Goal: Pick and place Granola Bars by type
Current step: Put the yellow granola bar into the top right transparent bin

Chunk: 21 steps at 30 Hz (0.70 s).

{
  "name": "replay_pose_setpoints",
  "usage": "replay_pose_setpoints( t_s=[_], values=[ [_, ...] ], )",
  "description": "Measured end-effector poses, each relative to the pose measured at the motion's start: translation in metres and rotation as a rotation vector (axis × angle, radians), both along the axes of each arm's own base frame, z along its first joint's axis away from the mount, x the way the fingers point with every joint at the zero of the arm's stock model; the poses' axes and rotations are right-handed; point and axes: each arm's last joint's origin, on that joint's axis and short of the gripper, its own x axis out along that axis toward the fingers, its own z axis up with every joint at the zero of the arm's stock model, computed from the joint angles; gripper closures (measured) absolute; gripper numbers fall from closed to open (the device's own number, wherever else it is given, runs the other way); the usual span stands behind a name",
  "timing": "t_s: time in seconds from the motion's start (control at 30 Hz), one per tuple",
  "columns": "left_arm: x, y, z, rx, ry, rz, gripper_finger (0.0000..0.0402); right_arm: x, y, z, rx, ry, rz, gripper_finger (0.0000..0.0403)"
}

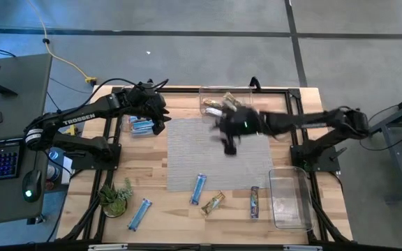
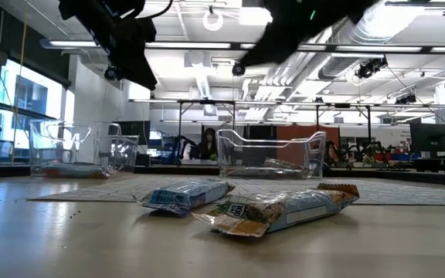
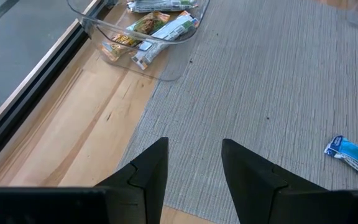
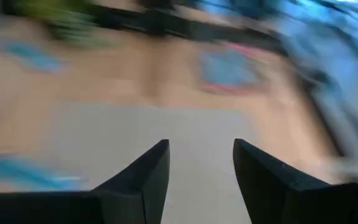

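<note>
White "TROSSEN" lettering runs along the left arm (image 1: 75, 120); no wrapper print can be read in any view, though the tan-orange bar (image 2: 273, 210) nearest the low camera carries a dark label block too small to make out. The left gripper (image 1: 160, 115) hangs at the far left corner of the grey woven mat (image 1: 218, 150), beside a clear bin (image 1: 139, 125) holding blue bars; its fingers (image 3: 148, 171) stand parted with nothing between them. The right gripper (image 1: 229, 143) is smeared over the mat's far half, and its wrist view is streaked, yet the two fingers (image 4: 145, 177) show spread and empty. The far clear bin (image 1: 218, 101) holds tan-orange and white bars, partly covered by the right arm. Along the near edge lie a blue bar (image 1: 198, 188) on the mat, a tan-orange bar (image 1: 213, 203), a dark bar (image 1: 255, 201) and another blue bar (image 1: 139, 214) beside a small green plant (image 1: 116, 199). A third clear bin (image 1: 289, 199) sits at the near right.
</note>
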Motion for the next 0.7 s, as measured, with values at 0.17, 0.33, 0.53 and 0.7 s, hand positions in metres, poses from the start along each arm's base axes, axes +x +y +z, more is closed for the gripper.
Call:
replay_pose_setpoints(
  t_s=[0.17, 0.33, 0.53, 0.7],
  values=[
    [0.000, 0.000, 0.000, -0.002, -0.001, 0.002, 0.0257, 0.001, 0.080, -0.004, 0.029, 0.013, 0.310, 0.0242],
    [0.000, 0.000, 0.000, -0.003, -0.001, 0.002, 0.0257, 0.007, 0.144, -0.038, 0.025, 0.094, 0.497, 0.0242],
    [0.000, 0.000, 0.000, -0.014, -0.004, 0.011, 0.0257, 0.017, 0.193, -0.079, -0.011, 0.086, 0.571, 0.0242],
    [0.000, -0.001, 0.000, -0.039, -0.013, 0.011, 0.0257, 0.020, 0.208, -0.109, -0.032, 0.134, 0.556, 0.0242]
  ],
)
